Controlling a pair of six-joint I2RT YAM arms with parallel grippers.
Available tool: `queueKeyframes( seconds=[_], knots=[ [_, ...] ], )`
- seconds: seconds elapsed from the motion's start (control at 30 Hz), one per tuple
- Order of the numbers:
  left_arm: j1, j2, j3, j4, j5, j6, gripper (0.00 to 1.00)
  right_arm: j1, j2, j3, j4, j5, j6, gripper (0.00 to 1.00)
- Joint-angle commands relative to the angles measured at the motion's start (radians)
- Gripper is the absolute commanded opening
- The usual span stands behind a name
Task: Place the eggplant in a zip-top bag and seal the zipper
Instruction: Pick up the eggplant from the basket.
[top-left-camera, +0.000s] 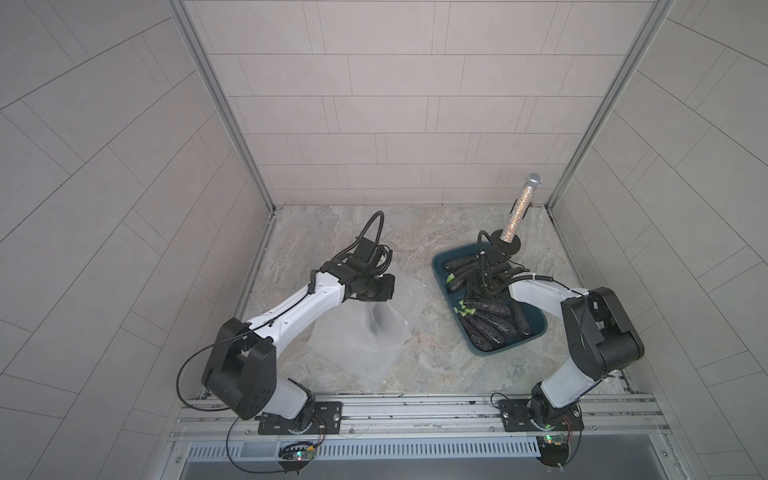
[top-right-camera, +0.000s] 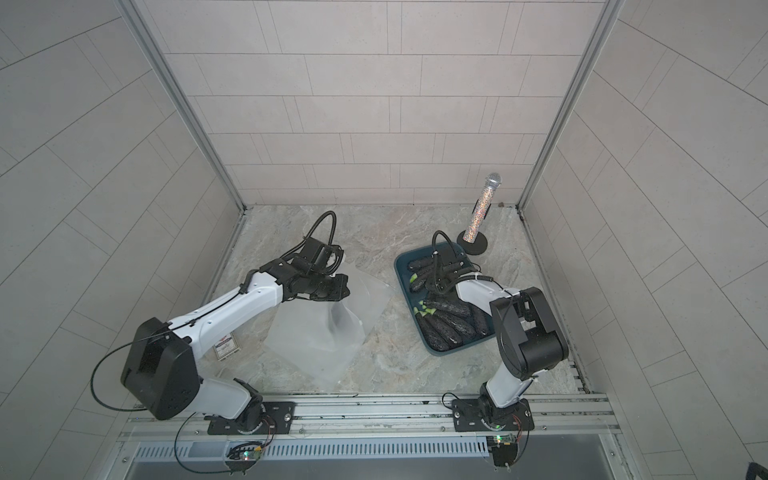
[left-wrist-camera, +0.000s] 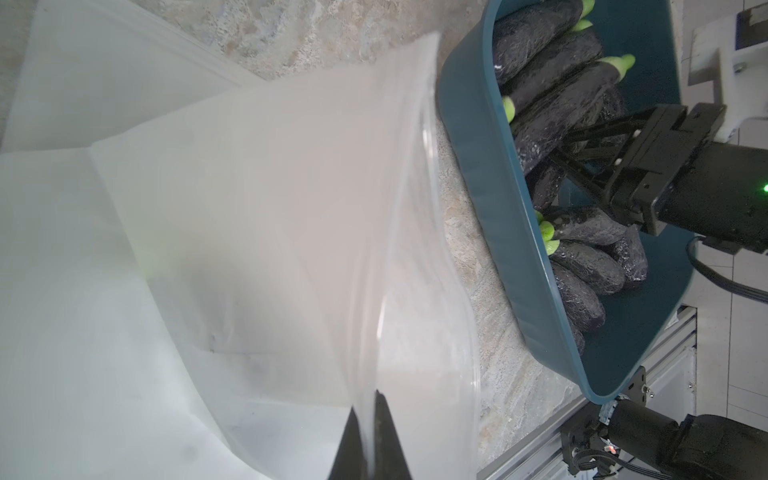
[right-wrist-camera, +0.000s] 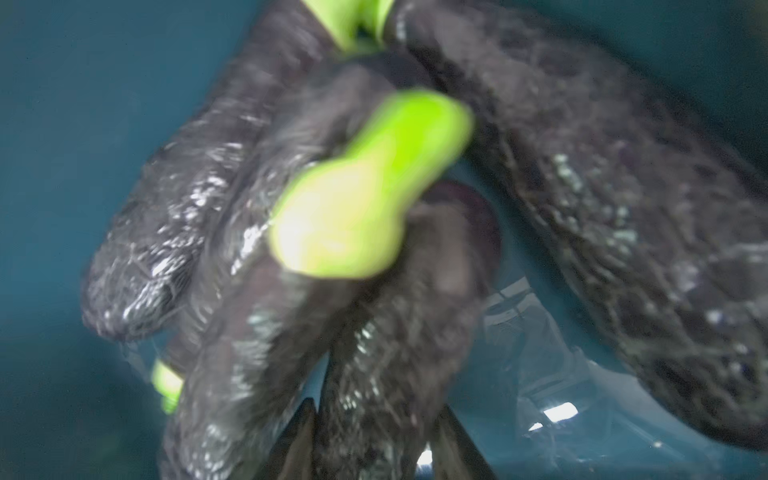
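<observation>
Bag (top-left-camera: 361, 345) sits near the tabletop's front-left, left end effector (left-wrist-camera: 368, 440) clenched on its rim. Farther back by the right edge, right end effector (right-wrist-camera: 376, 436) straddles an eggplant (right-wrist-camera: 374, 365) in the tray (top-left-camera: 536, 328). Can't tell if it's gripping. I'd squeeze mid-body and lift straight.

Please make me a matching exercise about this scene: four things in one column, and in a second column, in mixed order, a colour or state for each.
Things:
1 zip-top bag
2 eggplants
3 microphone
4 bin

Colours or states:
a teal
b upright on a round base
c pinched in the jaws of the left gripper
d dark, with green stems

Pairs: 1-c, 2-d, 3-b, 4-a
</observation>
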Motion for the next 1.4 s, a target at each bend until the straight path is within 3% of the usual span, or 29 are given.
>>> queueKeyframes(
  seconds=[0.0,0.43,0.9,1.37],
  knots=[
    [-0.005,0.011,0.025,-0.014,-0.008,0.019,0.0,-0.01,-0.009,-0.032,0.004,0.021,0.033,0.38],
    [-0.005,0.02,0.024,-0.008,-0.01,0.016,0.0,-0.015,-0.168,-0.05,0.022,0.035,0.005,0.31],
    [-0.004,0.02,0.027,-0.005,0.005,0.001,0.0,-0.004,-0.339,-0.052,0.005,0.053,-0.04,0.31],
    [-0.004,0.053,0.08,-0.033,0.013,0.026,0.0,0.13,-0.461,-0.1,0.13,-0.003,-0.155,0.27]
  ],
)
